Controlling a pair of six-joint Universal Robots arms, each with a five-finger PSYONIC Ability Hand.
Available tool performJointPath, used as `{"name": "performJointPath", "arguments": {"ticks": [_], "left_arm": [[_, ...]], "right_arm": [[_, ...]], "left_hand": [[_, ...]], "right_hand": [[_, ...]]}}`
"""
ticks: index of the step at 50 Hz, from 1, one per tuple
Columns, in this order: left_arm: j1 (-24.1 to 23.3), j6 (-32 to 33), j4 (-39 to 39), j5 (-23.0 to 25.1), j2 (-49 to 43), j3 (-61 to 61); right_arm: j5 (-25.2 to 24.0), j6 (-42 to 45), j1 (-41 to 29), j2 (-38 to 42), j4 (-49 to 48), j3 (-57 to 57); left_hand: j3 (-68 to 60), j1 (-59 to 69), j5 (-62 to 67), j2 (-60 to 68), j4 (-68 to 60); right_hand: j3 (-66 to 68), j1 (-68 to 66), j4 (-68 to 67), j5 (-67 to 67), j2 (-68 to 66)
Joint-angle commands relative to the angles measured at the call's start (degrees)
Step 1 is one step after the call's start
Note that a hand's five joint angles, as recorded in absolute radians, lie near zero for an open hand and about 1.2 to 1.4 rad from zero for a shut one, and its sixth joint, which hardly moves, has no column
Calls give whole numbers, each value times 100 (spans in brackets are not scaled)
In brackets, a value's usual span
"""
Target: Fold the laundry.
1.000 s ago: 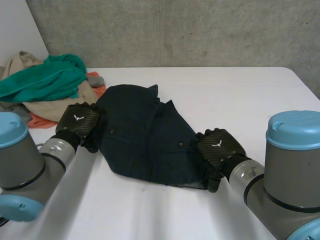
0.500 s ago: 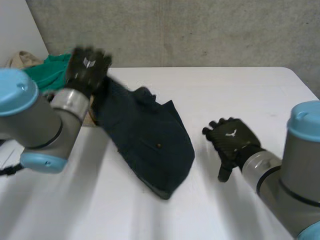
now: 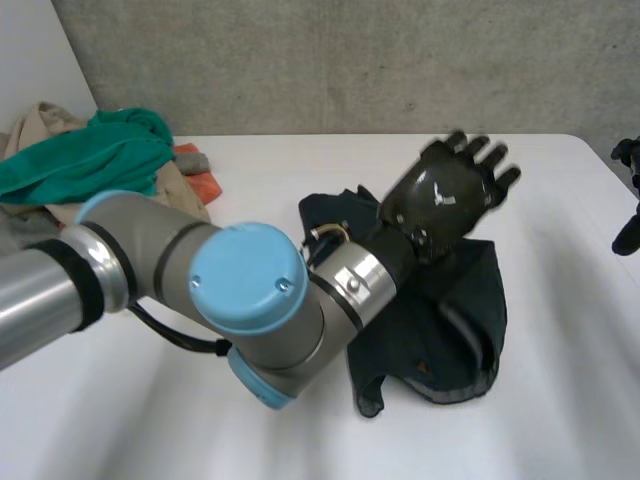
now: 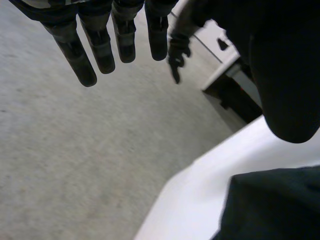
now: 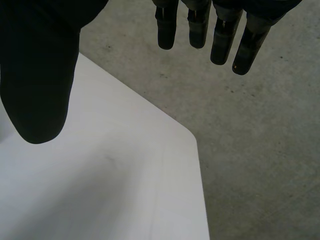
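Observation:
A dark navy garment (image 3: 445,325) lies bunched on the white table (image 3: 250,170), right of the middle, with a folded layer on top. My left arm reaches across it, and my left hand (image 3: 445,200) is raised above its far edge, open with straight fingers and holding nothing. In the left wrist view the same hand (image 4: 102,45) is spread in the air, with a piece of the garment (image 4: 272,205) below the thumb. My right hand (image 3: 631,225) hangs at the table's right edge, away from the cloth. Its fingers (image 5: 197,25) are straight and hold nothing.
A pile of other laundry sits at the back left corner: a green cloth (image 3: 90,155) over beige and orange pieces (image 3: 195,180). The table's far right corner (image 5: 185,137) lies under my right hand, with grey floor (image 5: 260,150) beyond it.
My left arm swung from the back left across to the right, dragging the garment over itself, then let go. The garment now lies further right. My right hand drew back to the right edge.

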State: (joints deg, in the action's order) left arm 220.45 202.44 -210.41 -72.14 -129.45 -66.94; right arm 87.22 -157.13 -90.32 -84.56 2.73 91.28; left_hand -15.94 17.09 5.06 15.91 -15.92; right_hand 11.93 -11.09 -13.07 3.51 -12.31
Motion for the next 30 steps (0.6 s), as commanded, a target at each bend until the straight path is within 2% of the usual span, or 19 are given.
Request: {"name": "performJointPath", "arguments": {"ticks": [1, 7, 8, 12, 15, 16, 22, 26, 30], "left_arm": [[366, -293, -212, -765, 708, -100], [823, -267, -159, -951, 1333, -618], [902, -267, -141, -951, 1395, -715], [1254, -258, 166, -951, 1589, -1163], [1500, -276, 544, -977, 1598, -1427], [1658, -276, 745, -995, 1589, -1558], [2168, -311, 1098, -1039, 1624, -2060], [2397, -328, 1098, -1039, 1782, -2385], [2687, -355, 1081, -1057, 2046, -2815]], "right_arm": [[-485, 16, -11, -121, 113, 144], [-1197, -37, -327, -640, 631, 294], [-1468, -37, -406, -745, 833, 329], [-2041, -80, -792, -764, 1351, 365], [-2174, -46, -1197, -667, 1528, 382], [-2183, 7, -1529, -501, 1564, 417], [-1920, 305, -2700, 238, 1284, 452], [-1367, 824, -3271, 809, 713, 549], [-674, 1403, -3868, 1283, -374, 733]], "left_hand": [[85, -200, 3, -82, 83], [-83, -32, 171, 86, -85], [-150, 35, 238, 153, -152], [-521, 406, 609, 524, -523], [-538, 423, 626, 540, -540], [-554, 439, 642, 557, -556], [-588, 473, 676, 591, -590], [-571, 456, 659, 574, -573], [-571, 456, 659, 574, -573]], "right_hand": [[-193, 109, 307, -351, 231], [-67, -17, 182, -225, 106], [0, -84, 115, -158, 39], [402, -486, -288, 244, -364], [505, -589, -391, 347, -467], [505, -589, -391, 347, -467], [438, -522, -324, 280, -400], [404, -488, -290, 246, -366], [404, -488, -290, 246, -366]]}}
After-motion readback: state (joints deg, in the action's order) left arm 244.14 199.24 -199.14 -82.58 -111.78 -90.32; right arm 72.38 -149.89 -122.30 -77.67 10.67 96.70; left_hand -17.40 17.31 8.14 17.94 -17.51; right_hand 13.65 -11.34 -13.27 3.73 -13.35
